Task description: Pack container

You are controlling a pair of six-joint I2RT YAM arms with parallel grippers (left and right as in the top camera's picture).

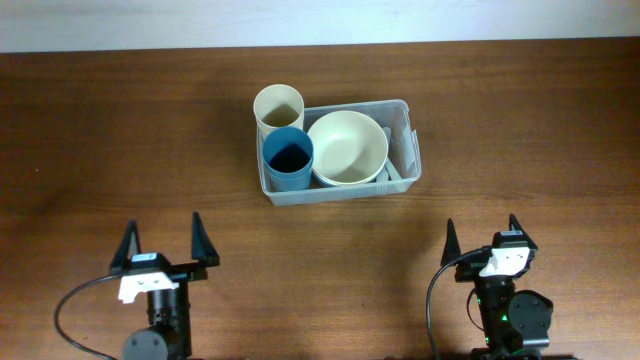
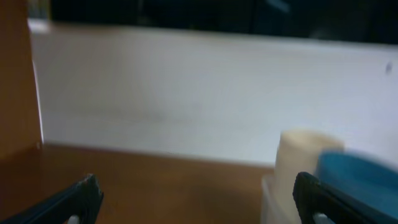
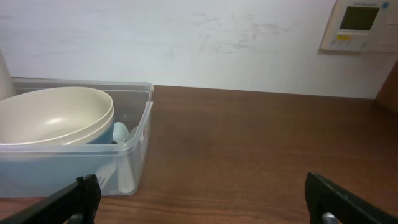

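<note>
The clear plastic container point(image 1: 406, 150) sits at the table's middle back. Inside it stand a cream cup point(image 1: 278, 108), a blue cup point(image 1: 288, 160) and a cream bowl point(image 1: 347, 147), with pale utensils point(image 1: 398, 160) along its right end. In the right wrist view the container point(image 3: 134, 146) holds the cream bowl point(image 3: 53, 115) stacked on a blue one, and a pale spoon point(image 3: 121, 155). My left gripper point(image 1: 164, 244) is open and empty near the front left. My right gripper point(image 1: 481, 240) is open and empty near the front right. The left wrist view shows the cream cup point(image 2: 298, 155) and blue cup point(image 2: 357, 171), blurred.
The brown wooden table point(image 1: 120, 140) ends at a white wall behind it. A wall control panel point(image 3: 359, 25) hangs at the upper right of the right wrist view.
</note>
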